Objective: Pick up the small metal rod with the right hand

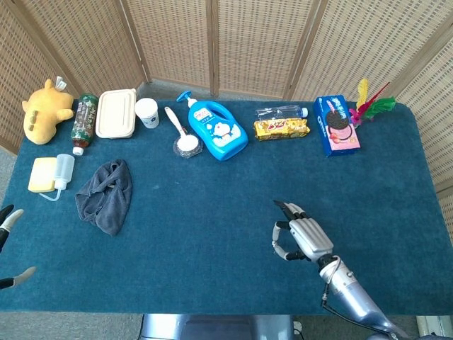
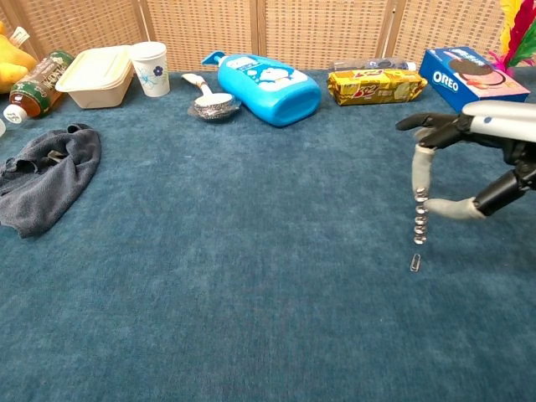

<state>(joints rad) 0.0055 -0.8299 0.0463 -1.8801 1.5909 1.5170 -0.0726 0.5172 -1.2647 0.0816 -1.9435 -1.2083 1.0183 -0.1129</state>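
Note:
The small metal rod lies flat on the blue tablecloth, seen in the chest view at the right. My right hand hovers just above and to the right of it, holding a short string of shiny metal beads. Its thumb and index finger meet, the beads hanging from them and ending a short way over the rod. In the head view the right hand is near the table's front edge, and its fingers cover the spot where the rod lies. My left hand shows only as two spread fingertips at the far left edge.
Along the back stand a blue detergent bottle, yellow snack pack, Oreo box, spoon, paper cup, lunch box and drink bottle. A grey cloth lies at the left.

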